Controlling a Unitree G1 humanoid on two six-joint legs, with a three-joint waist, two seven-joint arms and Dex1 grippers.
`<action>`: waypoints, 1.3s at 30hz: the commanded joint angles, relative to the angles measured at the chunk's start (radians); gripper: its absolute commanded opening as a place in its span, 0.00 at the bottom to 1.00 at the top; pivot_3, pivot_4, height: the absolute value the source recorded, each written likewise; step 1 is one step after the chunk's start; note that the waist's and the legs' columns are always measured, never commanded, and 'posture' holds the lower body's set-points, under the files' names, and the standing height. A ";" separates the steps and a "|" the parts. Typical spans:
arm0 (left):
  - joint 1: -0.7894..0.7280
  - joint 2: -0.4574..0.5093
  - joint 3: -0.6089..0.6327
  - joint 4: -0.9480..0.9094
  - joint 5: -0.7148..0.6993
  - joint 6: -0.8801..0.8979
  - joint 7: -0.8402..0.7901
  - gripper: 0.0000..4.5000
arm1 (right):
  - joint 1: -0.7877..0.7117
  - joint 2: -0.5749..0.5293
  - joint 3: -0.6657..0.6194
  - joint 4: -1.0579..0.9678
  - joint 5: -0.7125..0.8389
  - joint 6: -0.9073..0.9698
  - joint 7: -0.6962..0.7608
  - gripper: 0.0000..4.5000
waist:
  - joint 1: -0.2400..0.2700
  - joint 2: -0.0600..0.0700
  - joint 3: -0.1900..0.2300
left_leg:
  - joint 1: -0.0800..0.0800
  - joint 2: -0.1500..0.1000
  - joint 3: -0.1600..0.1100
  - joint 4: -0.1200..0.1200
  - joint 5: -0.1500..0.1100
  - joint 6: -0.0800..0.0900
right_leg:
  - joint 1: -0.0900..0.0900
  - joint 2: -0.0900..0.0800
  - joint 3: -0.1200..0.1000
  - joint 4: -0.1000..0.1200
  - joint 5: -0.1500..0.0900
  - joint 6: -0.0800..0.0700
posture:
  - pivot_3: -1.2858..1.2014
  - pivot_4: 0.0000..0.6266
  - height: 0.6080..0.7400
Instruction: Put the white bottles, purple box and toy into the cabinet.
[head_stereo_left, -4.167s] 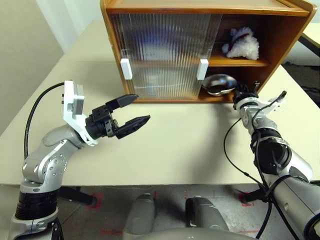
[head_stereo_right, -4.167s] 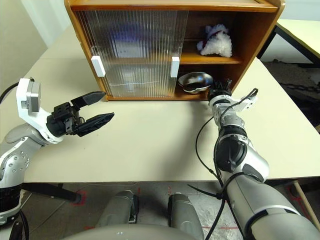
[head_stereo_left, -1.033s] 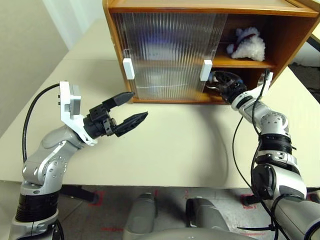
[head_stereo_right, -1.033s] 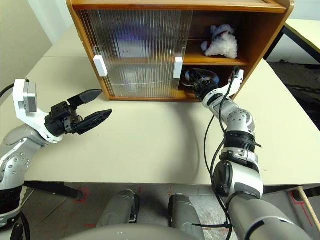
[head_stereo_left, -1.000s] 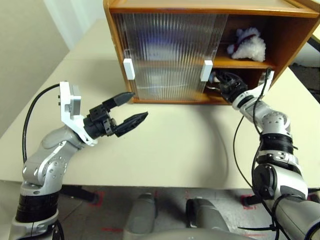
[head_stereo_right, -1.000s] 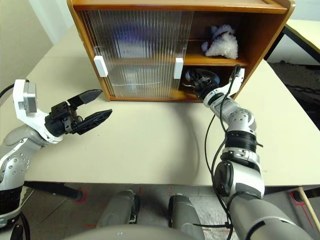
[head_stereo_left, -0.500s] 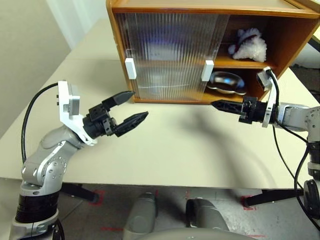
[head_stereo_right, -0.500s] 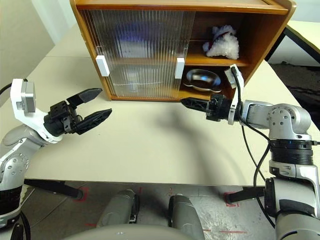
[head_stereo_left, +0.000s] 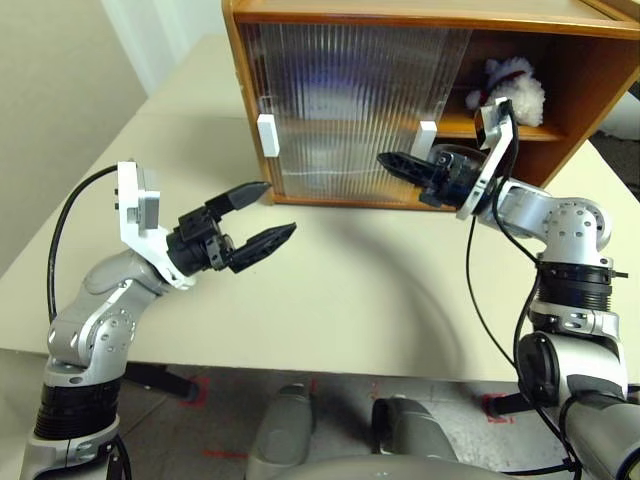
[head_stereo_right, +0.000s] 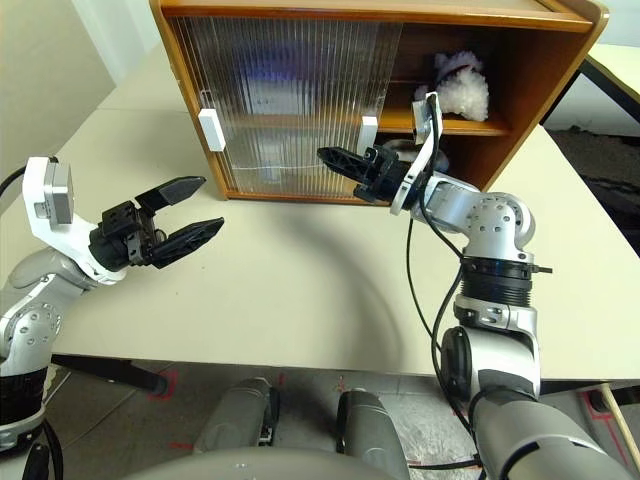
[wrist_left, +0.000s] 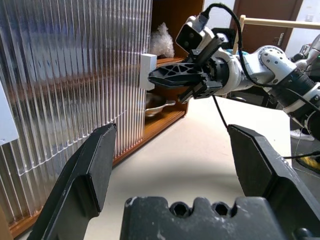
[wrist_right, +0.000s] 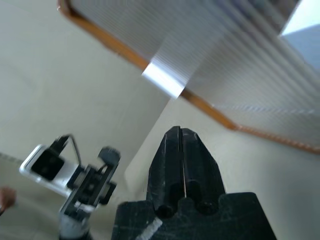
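Observation:
The cabinet (head_stereo_left: 400, 12) stands at the back of the table with both ribbed doors slid left, leaving its right end uncovered. The fluffy white toy (head_stereo_left: 512, 88) sits on the upper shelf there. My right gripper (head_stereo_left: 382, 159) is shut on nothing and points left, just in front of the right door's white handle (head_stereo_left: 428, 132). My left gripper (head_stereo_left: 280, 208) hovers open and empty over the table, apart from the left door. The white bottles and purple box are hidden. A bluish blur (head_stereo_left: 300, 72) shows through the doors, but I cannot tell what it is.
A steel bowl (wrist_left: 156, 103) lies on the cabinet's lower shelf at the uncovered end. The beige table (head_stereo_left: 400, 290) stretches bare between the two arms. The left door's handle (head_stereo_left: 267, 135) sits near the cabinet's left wall.
My right gripper came out of the lower compartment by the bowl, swung left and upward in front of the door, and went from open to shut. The left arm stayed put.

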 joint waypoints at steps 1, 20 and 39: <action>0.000 -0.005 -0.014 0.018 0.019 -0.014 -0.018 1.00 | 0.004 -0.015 -0.006 0.005 -0.041 -0.055 -0.014 0.01 | 0.000 0.000 0.000 | 0.000 0.000 0.000 0.000 0.000 0.000 | 0.000 0.000 0.000 0.000 0.000 0.000 | 0.62 0.07 1.00; -0.033 -0.017 -0.033 0.048 0.031 -0.019 -0.041 1.00 | 0.017 -0.052 -0.047 0.024 -0.120 -0.186 -0.053 0.01 | -0.026 0.000 0.000 | 0.001 0.001 0.000 0.001 0.000 0.000 | 0.000 0.001 0.001 0.002 0.000 -0.001 | 0.61 0.05 1.00; -0.048 -0.030 -0.037 0.035 0.036 -0.007 -0.022 1.00 | -0.034 0.058 0.034 0.088 -0.186 -0.245 -0.044 0.01 | -0.032 0.000 0.000 | 0.002 0.001 0.000 0.000 0.000 0.000 | 0.000 0.002 0.001 0.003 0.000 -0.002 | 0.62 0.06 1.00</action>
